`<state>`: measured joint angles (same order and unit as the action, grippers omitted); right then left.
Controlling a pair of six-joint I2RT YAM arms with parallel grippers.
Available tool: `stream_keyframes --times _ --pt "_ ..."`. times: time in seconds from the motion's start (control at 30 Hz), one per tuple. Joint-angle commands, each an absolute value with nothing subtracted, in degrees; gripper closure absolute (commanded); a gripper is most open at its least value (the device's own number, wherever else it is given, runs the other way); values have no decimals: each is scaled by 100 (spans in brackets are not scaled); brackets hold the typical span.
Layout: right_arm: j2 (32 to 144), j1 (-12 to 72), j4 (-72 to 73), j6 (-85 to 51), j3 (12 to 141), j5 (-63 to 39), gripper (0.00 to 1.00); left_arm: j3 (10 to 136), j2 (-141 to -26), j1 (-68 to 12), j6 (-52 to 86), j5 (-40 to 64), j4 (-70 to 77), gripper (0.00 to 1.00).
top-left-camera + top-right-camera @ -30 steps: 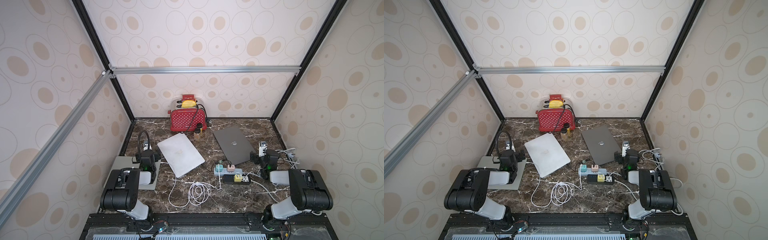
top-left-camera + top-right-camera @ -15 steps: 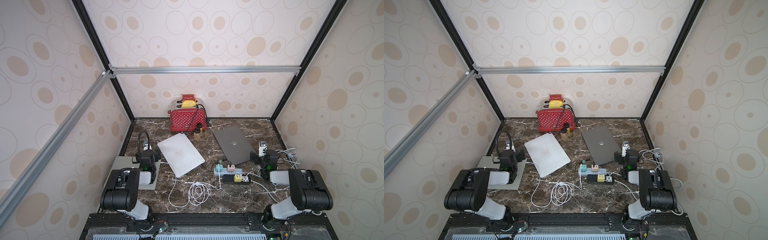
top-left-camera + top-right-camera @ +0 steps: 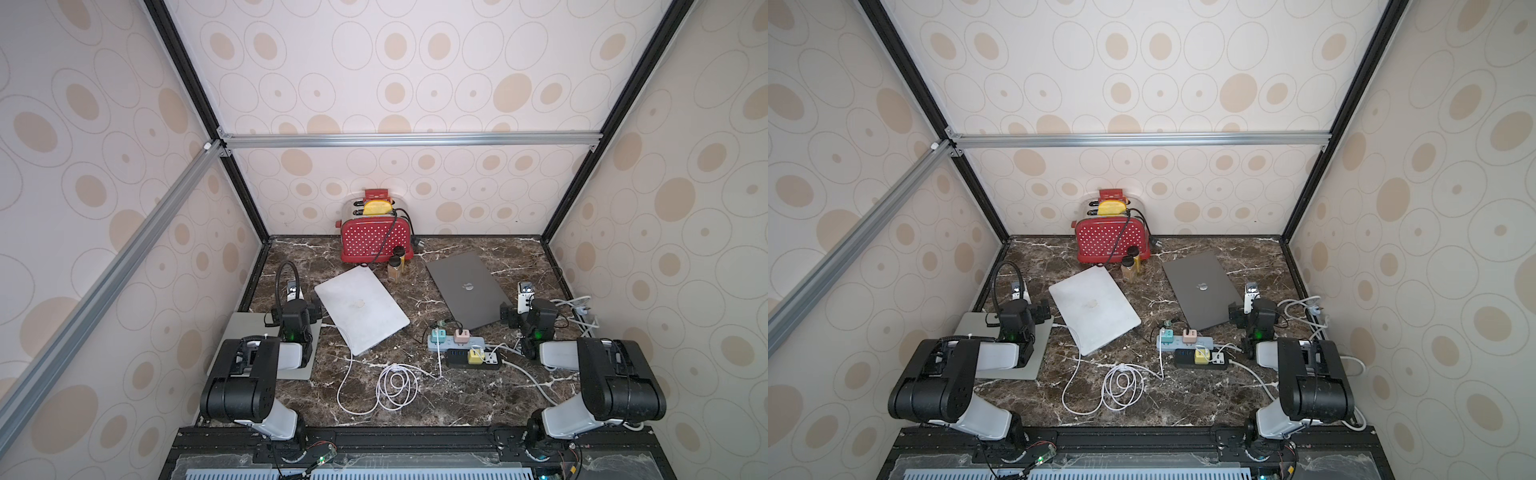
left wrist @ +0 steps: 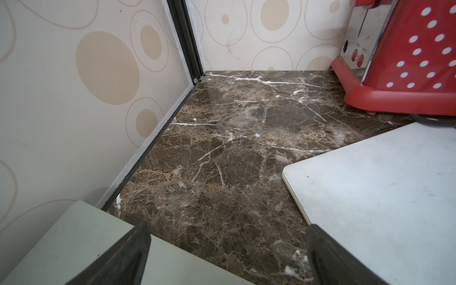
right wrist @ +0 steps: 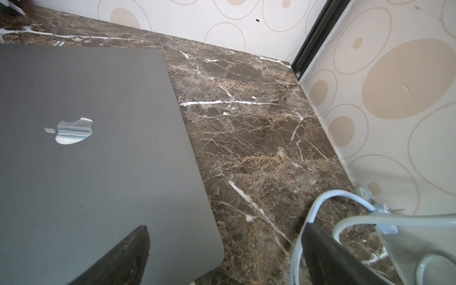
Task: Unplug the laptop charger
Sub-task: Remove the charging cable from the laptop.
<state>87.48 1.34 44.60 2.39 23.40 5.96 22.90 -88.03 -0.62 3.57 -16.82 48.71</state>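
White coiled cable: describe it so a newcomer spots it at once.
On the marble table, look between the silver laptop and the near edge. The white coiled cable lies there in loose loops, reaching that laptop's near corner. It is thinner than the cords by the right arm.

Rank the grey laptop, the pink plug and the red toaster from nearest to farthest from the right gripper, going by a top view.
1. Grey laptop, its corner by the right gripper.
2. Pink plug, on the pale power strip.
3. Red toaster, at the very back.

Left tool (image 4: 227, 229), right tool (image 5: 225, 227): both wide open and empty.
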Motion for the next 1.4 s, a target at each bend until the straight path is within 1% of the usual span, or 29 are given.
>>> stream_keyframes --times 0.0,0.17,0.23,0.27,0.3,0.33,0.37,0.43,0.47,0.5,0.53,0.6,0.67,0.7,0.83,0.87,0.93,1.0,1.1,1.17,1.23,1.3,1.37 --pt "8811 192 4532 210 2415 614 0 2373 -8833 -26 316 -1652 4919 1" --pt "8812 186 4526 201 2417 616 0 2370 -8809 -25 315 -1652 4946 1" --pt "8796 198 4655 142 2398 801 0 2558 -8519 -29 314 -1683 4398 1" --pt "8673 193 4524 48 2430 1098 0 2752 -8299 -26 371 -1817 3850 1" --pt "8276 193 3770 -31 2606 1239 0 3122 -7986 -34 484 -2076 2935 1" --pt "7778 188 2958 -42 2847 1200 0 3587 -7680 -44 795 -2349 1917 1" --pt "7423 205 2531 -25 3018 1107 0 4010 -7450 -44 1068 -2398 1099 1" --pt "6772 278 1475 -212 3639 1007 0 5088 -7108 -61 1859 -2339 -789 1" --pt "6634 326 989 -308 3983 947 0 5509 -7049 -73 2266 -2212 -1595 1" --pt "6590 384 369 -398 4454 821 0 5944 -7002 -78 2500 -1883 -2374 1" --pt "6637 462 -229 -428 4944 594 0 6213 -6960 -77 2563 -1506 -2848 1" --pt "6892 780 -1150 -344 5794 40 0 6515 -6930 -79 2622 -867 -3665 1" --pt "7238 1388 -1879 -101 6557 -307 0 6888 -7072 -77 2679 -599 -4662 1" --pt "7457 1853 -2200 36 6930 -360 0 7046 -7143 -77 2629 -422 -5061 1" --pt "8399 3023 -2930 90 8092 -981 0 7420 -7191 -58 2335 292 -6032 1" --pt "8614 3340 -3037 71 8345 -950 0 7511 -7234 -68 2234 354 -6277 1" --pt "9098 4211 -3278 155 8892 -519 0 7624 -7374 -62 2058 321 -6776 1" --pt "9646 4812 -3447 167 9338 -377 0 7577 -7470 -73 2025 80 -7028 1" --pt "10505 5046 -3539 -29 9751 -1062 0 7271 -7532 -62 2039 -161 -6833 1" --pt "10966 5118 -3674 -94 9974 -1463 1 7250 -7795 -53 1876 -79 -6843 1" --pt "11230 5282 -3667 -80 10059 -1602 1 7204 -8046 -53 1697 34 -6848 1" --pt "11426 5458 -3336 -141 9959 -1657 1 7088 -8235 -53 1613 47 -6789 1" --pt "11680 5538 -3138 -271 9981 -1761 4 6952 -8358 -4 1690 124 -6588 1"
